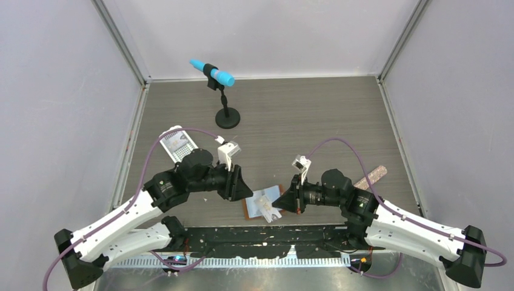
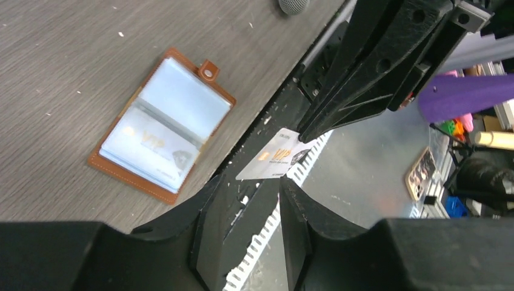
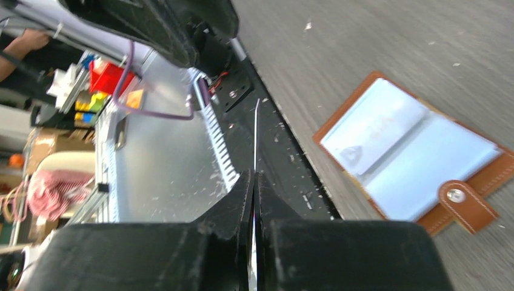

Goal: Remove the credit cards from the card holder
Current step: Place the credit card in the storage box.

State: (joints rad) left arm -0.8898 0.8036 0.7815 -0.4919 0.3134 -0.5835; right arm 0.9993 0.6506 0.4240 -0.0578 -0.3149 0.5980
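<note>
At R hand (image 3: 254,182): 1 card (image 2: 270,160) (pinched edge-on).

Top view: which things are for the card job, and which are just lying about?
For the job:
card holder, lying open
credit card, pinched in the right gripper
left gripper, open

Just lying about:
microphone on its stand
white tray
pink speckled stick

card holder (image 1: 254,205) lies open, flat.
</note>
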